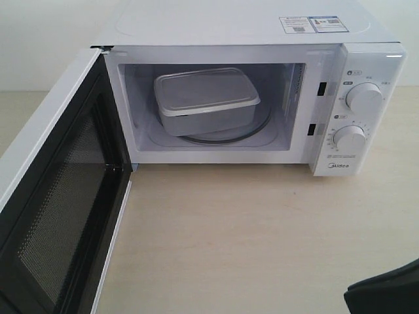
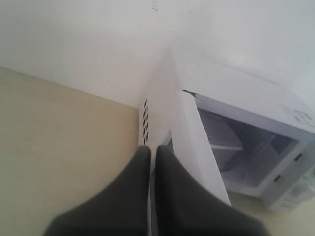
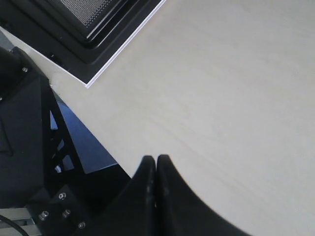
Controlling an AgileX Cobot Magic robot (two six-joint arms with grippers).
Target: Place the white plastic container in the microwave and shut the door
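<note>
The white plastic container (image 1: pixel 205 101) sits lidded on the glass turntable inside the microwave (image 1: pixel 249 29). The door (image 1: pixel 62 196) stands swung wide open to the left, its dark mesh window facing inward. In the left wrist view my left gripper (image 2: pixel 153 148) is shut and empty, close behind the door's (image 2: pixel 194 142) outer face, beside the microwave's vented side wall (image 2: pixel 145 120); the container (image 2: pixel 224 137) shows blurred in the cavity. My right gripper (image 3: pixel 155 158) is shut on nothing, over the table well to the right of the door.
The light wooden table (image 1: pixel 262 235) stretches in front of the microwave. A dark part of the right arm (image 1: pixel 385 292) shows at the bottom right of the exterior view. Two dials (image 1: pixel 364 98) sit on the right panel. A white wall (image 2: pixel 88 44) stands behind.
</note>
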